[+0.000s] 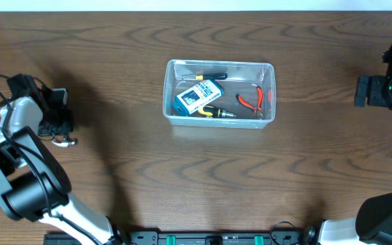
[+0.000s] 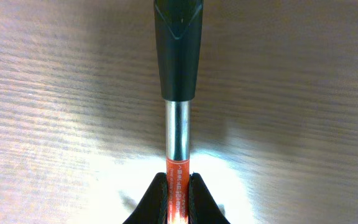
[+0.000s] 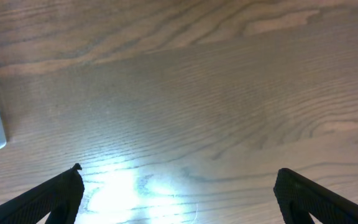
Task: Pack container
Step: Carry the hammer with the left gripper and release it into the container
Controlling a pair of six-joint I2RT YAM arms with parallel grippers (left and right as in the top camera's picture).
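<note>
The left gripper point(image 2: 179, 190), near the table's point(image 1: 128, 190) left edge, is clenched on the orange shaft of a tool point(image 2: 178, 118) with a silver neck and black grip. The right gripper point(image 3: 179, 179) hangs by the right edge, jaws spread wide and empty. Farther out, the container point(image 1: 220, 63) sits mid-table, nearer the far edge, holding a blue-and-white box point(image 1: 199, 97) and red pliers point(image 1: 251, 102).

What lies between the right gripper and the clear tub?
Nothing: bare wooden table separates the right gripper from the clear rectangular plastic tub, seen overhead.
</note>
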